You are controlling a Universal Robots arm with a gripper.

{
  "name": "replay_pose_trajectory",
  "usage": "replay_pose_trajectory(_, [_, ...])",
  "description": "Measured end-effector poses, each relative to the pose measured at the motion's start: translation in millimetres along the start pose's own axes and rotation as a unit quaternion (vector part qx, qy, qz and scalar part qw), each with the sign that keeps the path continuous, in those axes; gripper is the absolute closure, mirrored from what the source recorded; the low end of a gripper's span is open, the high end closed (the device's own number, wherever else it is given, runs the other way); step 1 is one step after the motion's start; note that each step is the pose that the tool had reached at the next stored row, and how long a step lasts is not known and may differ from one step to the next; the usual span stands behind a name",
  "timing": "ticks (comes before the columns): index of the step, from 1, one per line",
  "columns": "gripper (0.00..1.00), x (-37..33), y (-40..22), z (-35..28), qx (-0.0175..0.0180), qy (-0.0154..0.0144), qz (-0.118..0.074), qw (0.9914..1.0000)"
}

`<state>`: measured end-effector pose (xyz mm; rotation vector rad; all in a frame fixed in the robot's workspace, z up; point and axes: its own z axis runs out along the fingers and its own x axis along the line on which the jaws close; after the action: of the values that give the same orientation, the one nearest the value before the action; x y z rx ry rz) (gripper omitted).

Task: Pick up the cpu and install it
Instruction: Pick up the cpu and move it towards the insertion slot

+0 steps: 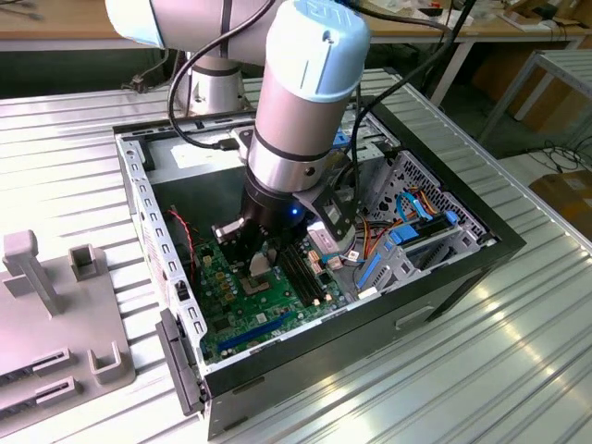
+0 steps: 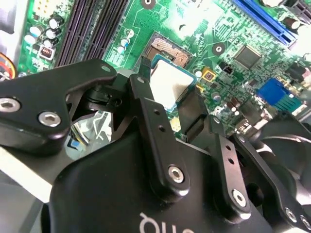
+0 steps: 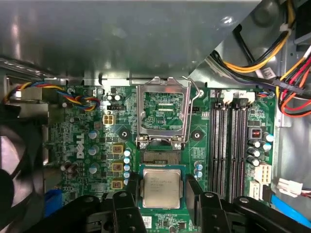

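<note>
The cpu (image 3: 161, 188) is a silvery square with a greenish rim, and my gripper (image 3: 161, 194) is shut on it, one black finger (image 3: 131, 190) pressing each side. It hangs just over the green motherboard (image 3: 82, 145), beside the bare socket (image 3: 160, 156). The socket's metal frame (image 3: 162, 110) stands flipped up, with its lever raised alongside. In the second wrist view the cpu (image 2: 167, 83) sits between the fingers (image 2: 146, 99), close to the socket (image 2: 168, 48). The exterior view has the gripper (image 1: 258, 266) low inside the open computer case (image 1: 435, 277).
Dark memory slots (image 3: 232, 145) run beside the socket. Bundled cables (image 3: 272, 63) and a drive cage (image 1: 416, 231) crowd the case on the exterior view's right. A fan (image 3: 14, 160) sits at the board's edge. A grey fixture (image 1: 55, 314) lies on the slatted table.
</note>
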<state>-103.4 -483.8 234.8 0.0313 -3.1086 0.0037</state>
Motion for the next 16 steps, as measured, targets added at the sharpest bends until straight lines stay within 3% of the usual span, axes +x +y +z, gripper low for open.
replay_pose_trajectory(8, [0.53, -0.5, -0.3, 14.6, 0.0001, 0.0000, 0.000, 1.00000])
replay_pose_trajectory(11, [0.53, -0.8, -0.3, 24.2, 0.0000, 0.0000, 0.000, 1.00000])
replay_pose_trajectory(16, [0.53, -0.9, -0.9, 27.9, -0.0001, 0.0000, 0.000, 1.00000])
